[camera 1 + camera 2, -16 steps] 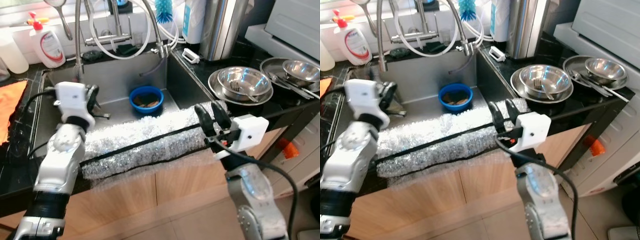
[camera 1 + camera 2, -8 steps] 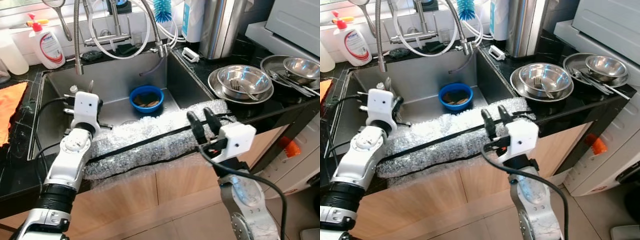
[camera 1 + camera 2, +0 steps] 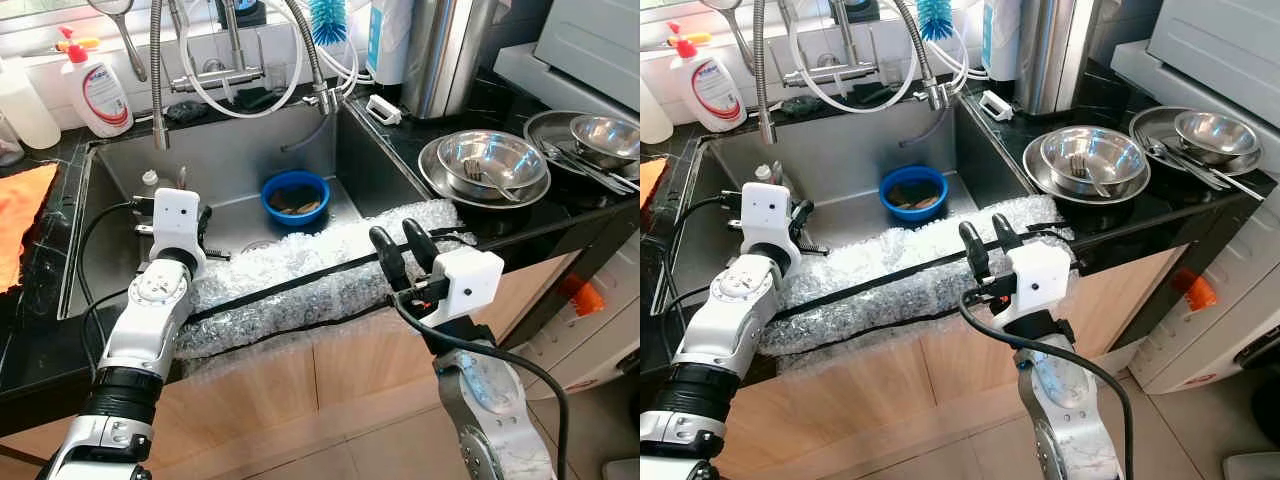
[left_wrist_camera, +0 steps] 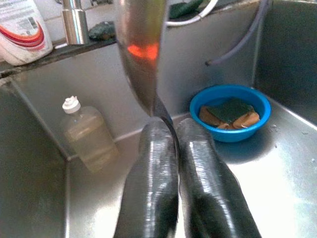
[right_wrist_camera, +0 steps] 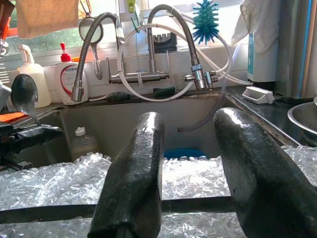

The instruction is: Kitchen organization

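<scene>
Brushed steel sink (image 3: 250, 165); crinkly bubble wrap (image 3: 300, 280) — glossy black counter (image 3: 520, 215).

Your way into the sink (image 3: 240, 160) is hemmed by the bubble wrap (image 3: 320, 275) padding its front rim and the hoses (image 3: 300, 60) hanging from the faucet (image 3: 235, 50). Inside, a blue bowl (image 3: 294, 197) and a small bottle (image 4: 88, 132), possibly soap, take up the basin floor.
</scene>
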You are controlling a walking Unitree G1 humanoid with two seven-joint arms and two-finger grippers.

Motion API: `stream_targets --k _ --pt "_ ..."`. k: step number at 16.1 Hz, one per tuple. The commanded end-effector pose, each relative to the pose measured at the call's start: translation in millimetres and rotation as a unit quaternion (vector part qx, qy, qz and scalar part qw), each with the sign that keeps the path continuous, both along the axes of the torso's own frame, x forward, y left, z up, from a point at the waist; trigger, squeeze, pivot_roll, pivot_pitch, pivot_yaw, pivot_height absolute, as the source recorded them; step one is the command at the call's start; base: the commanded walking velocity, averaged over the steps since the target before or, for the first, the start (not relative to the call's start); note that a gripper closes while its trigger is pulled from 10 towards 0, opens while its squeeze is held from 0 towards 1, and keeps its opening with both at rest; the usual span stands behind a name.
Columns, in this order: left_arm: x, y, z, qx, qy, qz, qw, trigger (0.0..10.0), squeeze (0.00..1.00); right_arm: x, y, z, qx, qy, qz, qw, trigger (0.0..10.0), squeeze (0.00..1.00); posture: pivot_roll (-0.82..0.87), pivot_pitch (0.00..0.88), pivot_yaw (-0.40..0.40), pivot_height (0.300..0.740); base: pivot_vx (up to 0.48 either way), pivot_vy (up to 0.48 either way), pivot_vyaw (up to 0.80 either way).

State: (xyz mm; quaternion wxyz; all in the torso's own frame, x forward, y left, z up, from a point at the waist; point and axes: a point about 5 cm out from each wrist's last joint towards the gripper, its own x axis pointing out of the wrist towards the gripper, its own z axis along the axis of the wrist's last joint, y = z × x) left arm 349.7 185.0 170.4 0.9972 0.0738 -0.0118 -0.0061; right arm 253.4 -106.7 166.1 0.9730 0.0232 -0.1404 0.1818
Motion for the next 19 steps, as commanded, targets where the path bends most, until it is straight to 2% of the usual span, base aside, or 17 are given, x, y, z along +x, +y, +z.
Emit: stream_targets --k 1,5,11,12,13,14,15,17,18,19 --pt "0.4 -1.0 -3 -0.005 0.013 -0.005 1.000 10.0 1.00 -0.4 2.9 -2 0.000 0.004 0.006 1.000 10.0 0.00 -0.11 0.040 0.078 0.740 0.000 0.000 0.00" --pt "-1.4 -2.1 -3 -0.001 0.011 -0.008 1.000 10.0 1.00 0.0 4.6 -4 -0.001 0.007 0.006 1.000 10.0 0.00 -0.11 0.022 0.079 0.740 0.000 0.000 0.00" --pt "-2.4 -4.1 3 0.068 -0.010 -0.015 0.998 10.0 1.00 0.2 7.0 -5 0.000 0.009 0.007 1.000 10.0 0.00 -0.11 0.015 0.087 0.740 0.000 0.000 0.00" --pt "-2.4 -5.8 5 0.079 -0.020 -0.015 0.997 10.0 0.40 0.5 7.2 -5 0.000 0.009 0.007 1.000 10.0 0.00 -0.11 0.018 0.088 0.740 0.000 0.000 0.00" --pt "-3.1 -6.4 9 0.076 -0.038 -0.011 0.996 10.0 0.00 0.7 6.9 -5 0.000 0.008 0.006 1.000 10.0 0.00 -0.11 0.023 0.086 0.740 0.000 0.000 0.00" --pt "-4.2 -6.5 15 0.069 -0.059 -0.008 0.996 10.0 0.00 0.9 6.6 -5 0.000 0.008 0.005 1.000 10.0 0.00 -0.11 0.025 0.086 0.740 0.000 0.000 0.00" --pt "-12.0 -4.7 38 0.063 -0.141 0.000 0.988 10.0 0.00 1.9 3.9 -3 0.001 0.003 -0.004 1.000 10.0 0.00 -0.11 0.042 0.084 0.740 0.000 0.000 0.00" --pt "-19.2 -1.3 52 0.056 -0.182 0.001 0.982 10.0 0.00 3.0 0.7 0 0.000 -0.003 -0.014 1.000 10.0 0.00 -0.11 0.045 0.082 0.740 0.000 0.000 0.00" --pt "-31.2 11.5 61 0.066 -0.207 0.009 0.976 10.0 0.00 4.0 -1.9 3 -0.007 -0.012 -0.024 1.000 10.0 0.00 -0.11 0.047 0.082 0.740 0.000 0.000 0.00" --pt "-36.8 17.2 62 0.075 -0.211 0.009 0.975 10.0 0.00 4.2 -2.9 4 -0.009 -0.017 -0.027 0.999 10.0 0.00 -0.11 0.045 0.083 0.740 0.000 0.000 0.00"
